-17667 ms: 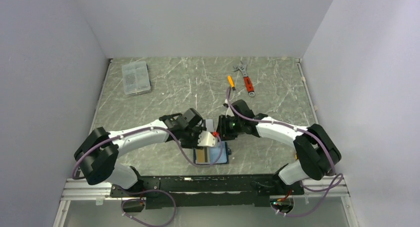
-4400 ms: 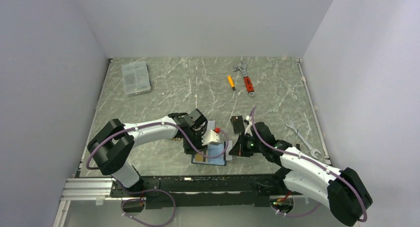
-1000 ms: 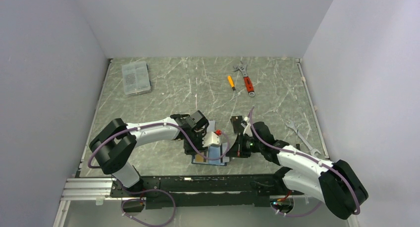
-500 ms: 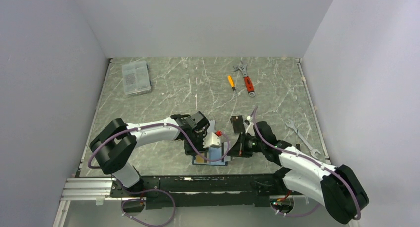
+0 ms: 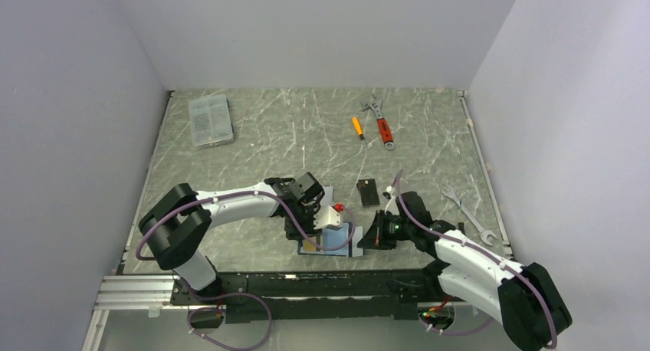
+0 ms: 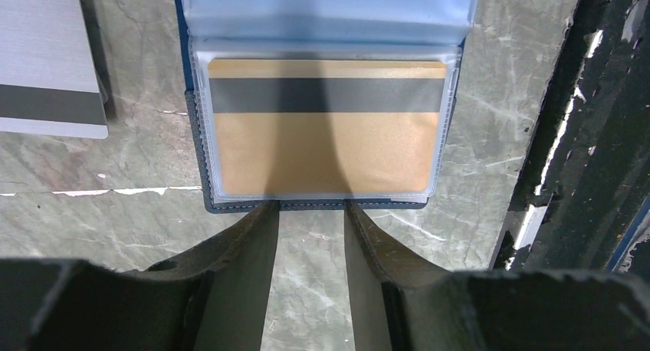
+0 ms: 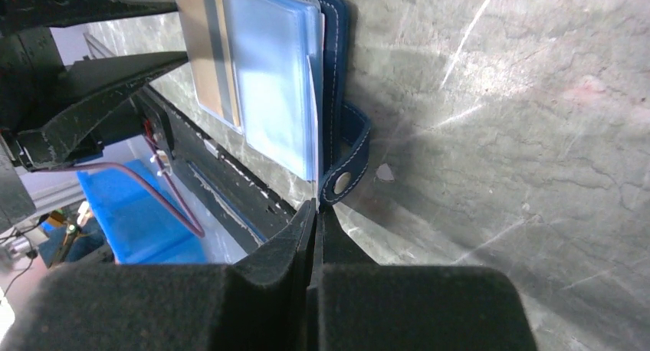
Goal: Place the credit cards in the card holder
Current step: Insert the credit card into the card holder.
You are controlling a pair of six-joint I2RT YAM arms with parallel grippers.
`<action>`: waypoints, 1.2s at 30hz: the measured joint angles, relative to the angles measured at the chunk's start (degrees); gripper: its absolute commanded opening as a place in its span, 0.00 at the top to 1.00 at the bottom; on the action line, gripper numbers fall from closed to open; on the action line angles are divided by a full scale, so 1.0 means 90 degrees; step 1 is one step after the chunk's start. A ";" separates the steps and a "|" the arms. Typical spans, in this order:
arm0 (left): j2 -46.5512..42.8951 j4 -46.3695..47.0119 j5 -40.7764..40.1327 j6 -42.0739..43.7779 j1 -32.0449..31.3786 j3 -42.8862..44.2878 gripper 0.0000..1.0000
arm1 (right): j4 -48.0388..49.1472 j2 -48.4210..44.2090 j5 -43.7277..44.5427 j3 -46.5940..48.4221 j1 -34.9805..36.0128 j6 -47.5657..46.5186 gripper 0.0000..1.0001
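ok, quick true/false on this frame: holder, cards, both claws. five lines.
1. The holder lies open. True.
2. An orange card is in the holder. True.
3. The left claw is shut on that card. False: it is open, its tips at the holder's edge with nothing between them.
4. The right claw is open. False: it is shut, next to the snap tab.
5. A black card lies on the table, apart from the holder. True.
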 measured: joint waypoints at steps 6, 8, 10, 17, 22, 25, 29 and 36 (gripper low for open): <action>0.0000 -0.0002 -0.0017 0.0000 -0.0015 0.0000 0.58 | 0.0160 0.0386 -0.0287 0.0000 -0.0012 -0.0022 1.00; 0.0000 -0.0002 -0.0019 0.0000 -0.0017 0.0000 0.58 | 0.0226 0.0444 -0.0338 0.0000 -0.0012 -0.0036 1.00; 0.0000 -0.0005 -0.0019 0.0000 -0.0022 0.0000 0.58 | 0.0255 0.0476 -0.0372 0.0000 -0.0012 -0.0041 1.00; 0.0000 -0.0012 -0.0017 0.0000 -0.0027 0.0000 0.58 | 0.0248 0.0437 -0.0418 0.0000 -0.0012 -0.0107 1.00; 0.0000 -0.0019 -0.0019 0.0000 -0.0032 0.0000 0.59 | 0.0095 0.0187 -0.0393 0.0002 -0.0012 -0.0211 1.00; 0.0000 -0.0019 -0.0019 0.0000 -0.0032 0.0000 0.59 | -0.0049 0.0134 -0.0391 0.0015 -0.0012 -0.0282 1.00; 0.0000 -0.0022 -0.0019 0.0000 -0.0032 0.0007 0.59 | -0.0102 0.0180 -0.0406 0.0056 -0.0012 -0.0357 1.00; 0.0000 -0.0024 -0.0024 0.0000 -0.0032 0.0012 0.60 | -0.0131 0.0304 -0.0435 0.0134 -0.0010 -0.0505 1.00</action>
